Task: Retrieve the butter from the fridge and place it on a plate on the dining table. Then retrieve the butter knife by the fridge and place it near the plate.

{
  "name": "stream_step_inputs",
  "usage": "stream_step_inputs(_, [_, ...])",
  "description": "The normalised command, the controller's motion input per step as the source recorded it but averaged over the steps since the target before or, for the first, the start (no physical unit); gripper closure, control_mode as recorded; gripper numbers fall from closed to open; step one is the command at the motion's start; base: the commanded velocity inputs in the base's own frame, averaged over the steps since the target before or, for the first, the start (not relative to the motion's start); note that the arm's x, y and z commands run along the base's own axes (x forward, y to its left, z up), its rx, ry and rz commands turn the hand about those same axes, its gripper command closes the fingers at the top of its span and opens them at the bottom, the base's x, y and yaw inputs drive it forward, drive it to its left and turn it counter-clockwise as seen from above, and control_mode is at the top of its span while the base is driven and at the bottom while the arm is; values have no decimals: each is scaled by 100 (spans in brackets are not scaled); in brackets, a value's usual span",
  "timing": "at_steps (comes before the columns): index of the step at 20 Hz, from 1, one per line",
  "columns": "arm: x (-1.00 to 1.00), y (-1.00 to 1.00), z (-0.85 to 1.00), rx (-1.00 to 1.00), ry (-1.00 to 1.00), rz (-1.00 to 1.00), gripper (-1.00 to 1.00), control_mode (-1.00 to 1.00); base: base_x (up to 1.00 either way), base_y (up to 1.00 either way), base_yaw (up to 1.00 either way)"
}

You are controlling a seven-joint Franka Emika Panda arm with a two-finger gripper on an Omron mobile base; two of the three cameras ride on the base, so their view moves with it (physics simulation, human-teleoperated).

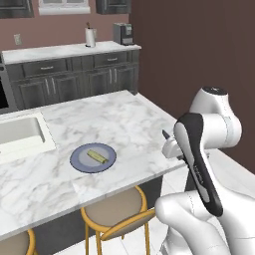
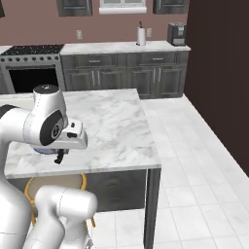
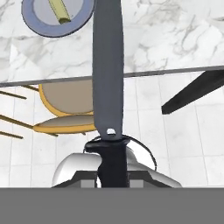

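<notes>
The bluish-grey plate (image 1: 79, 160) lies on the marble dining table (image 1: 114, 119) with the pale yellow butter (image 1: 97, 157) on it. My gripper (image 1: 171, 145) hovers at the table's near right edge, to the right of the plate, shut on the butter knife (image 1: 165, 134). In the hand view the knife's long grey blade (image 3: 108, 65) runs up from its black handle (image 3: 112, 159), and its tip passes just right of the plate (image 3: 78, 19) and butter (image 3: 60, 11). The fridge is out of view.
A sink (image 1: 20, 132) is set in the table's left part. Round brown stools (image 1: 114, 209) stand under the near edge. The back counter (image 1: 69, 50) carries a paper-towel holder (image 1: 90, 37) and a coffee machine (image 1: 123, 34). A stove (image 2: 34, 63) stands at the back left.
</notes>
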Motion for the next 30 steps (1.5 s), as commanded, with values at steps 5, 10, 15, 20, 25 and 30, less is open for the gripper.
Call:
stream_step_inputs(5, [49, 13, 0, 0, -1, 0, 100, -100, 25, 8, 0])
stream_step_inputs(10, [100, 48, -1, -3, -7, 0, 100, -100, 0, 0, 0])
stream_step_inputs(15, [100, 42, -14, -1, -1, 0, 100, -100, 0, 0, 0])
stream_step_inputs(20, [100, 22, -25, 0, 0, 0, 100, -100, 0, 0, 0])
stream_step_inputs(25, [97, 1, -29, 0, 0, 7, 100, -100, 0, 0, 0])
stream_step_inputs(30, [89, 9, -40, 0, 0, 7, 100, -100, 0, 0, 0])
